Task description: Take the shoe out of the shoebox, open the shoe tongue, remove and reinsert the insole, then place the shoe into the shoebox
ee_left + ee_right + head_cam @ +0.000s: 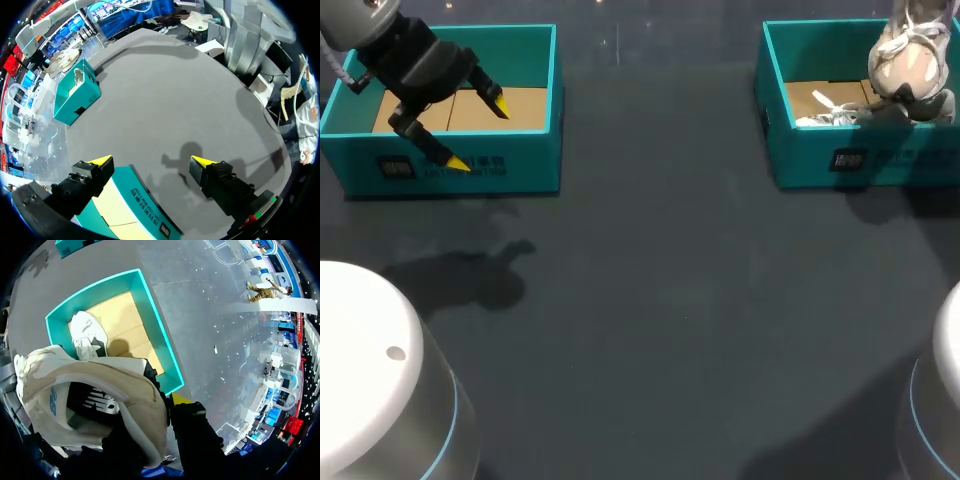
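holding a pale shoe (905, 50) clamped at its collar above the right box (820, 160), the right gripper (167, 405) was moving while the left gripper (478, 134) gaped wide over the left box's (460, 182) front wall.

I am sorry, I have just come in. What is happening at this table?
The right pincer is shut on a pale shoe at its collar and holds it above the right shoebox. A second shoe lies inside that box. The left pincer is open over the front wall of the left shoebox and holds nothing.
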Available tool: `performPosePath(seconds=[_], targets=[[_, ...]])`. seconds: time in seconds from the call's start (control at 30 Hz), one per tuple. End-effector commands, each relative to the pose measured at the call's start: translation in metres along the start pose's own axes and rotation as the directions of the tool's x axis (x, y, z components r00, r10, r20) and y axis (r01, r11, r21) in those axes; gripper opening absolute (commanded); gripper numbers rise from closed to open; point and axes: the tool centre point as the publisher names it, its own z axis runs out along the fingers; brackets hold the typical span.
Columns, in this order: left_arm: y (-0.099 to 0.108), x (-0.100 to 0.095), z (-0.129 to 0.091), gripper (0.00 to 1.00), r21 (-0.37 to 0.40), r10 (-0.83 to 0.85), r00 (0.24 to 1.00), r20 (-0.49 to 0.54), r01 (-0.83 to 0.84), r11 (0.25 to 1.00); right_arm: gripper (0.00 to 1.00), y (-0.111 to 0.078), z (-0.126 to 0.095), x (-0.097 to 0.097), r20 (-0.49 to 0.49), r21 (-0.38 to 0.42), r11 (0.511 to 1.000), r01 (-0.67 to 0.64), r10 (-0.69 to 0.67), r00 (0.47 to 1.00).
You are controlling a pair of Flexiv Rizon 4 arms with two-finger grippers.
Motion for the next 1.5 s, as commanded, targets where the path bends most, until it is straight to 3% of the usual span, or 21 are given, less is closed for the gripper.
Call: performPosePath(seconds=[0.03,0.4,0.43,0.63,0.8,1.2,1.37,1.5], targets=[[0.0,0.0,0.0,1.0,-0.002,0.001,1.0,-0.002,-0.001,1.0,0.0,-0.008,-0.005,0.011,0.006,0.062,0.953,-0.297,0.297,0.955],[0.0,0.0,0.0,1.0,-0.002,0.001,1.0,-0.002,-0.001,1.0,0.0,-0.008,-0.005,0.011,0.006,0.062,0.953,-0.297,0.297,0.955],[0.0,0.0,0.0,1.0,-0.002,0.001,1.0,-0.002,-0.001,1.0,0.0,-0.012,-0.003,0.01,-0.008,0.028,0.938,-0.346,0.346,0.938],[0.0,0.0,0.0,1.0,-0.002,0.001,1.0,-0.002,-0.001,1.0,0.0,-0.033,0.003,0.008,0.086,0.073,0.799,-0.596,0.591,0.802],[0.0,0.0,0.0,1.0,-0.002,0.001,1.0,-0.002,-0.001,1.0,0.0,-0.042,-0.001,0.014,0.223,0.133,0.633,-0.762,0.73,0.646],[0.0,0.0,0.0,1.0,-0.002,0.001,1.0,-0.002,-0.001,1.0,0.0,-0.042,-0.001,0.014,0.223,0.133,0.633,-0.762,0.73,0.646],[0.0,0.0,0.0,1.0,-0.002,0.001,1.0,-0.002,-0.001,1.0,0.0,-0.047,0.015,0.017,0.206,0.122,0.52,-0.845,0.82,0.535],[0.0,0.0,0.0,1.0,-0.002,0.001,1.0,-0.002,-0.001,1.0,0.0,-0.05,0.024,0.022,0.179,0.121,0.466,-0.876,0.858,0.481]])
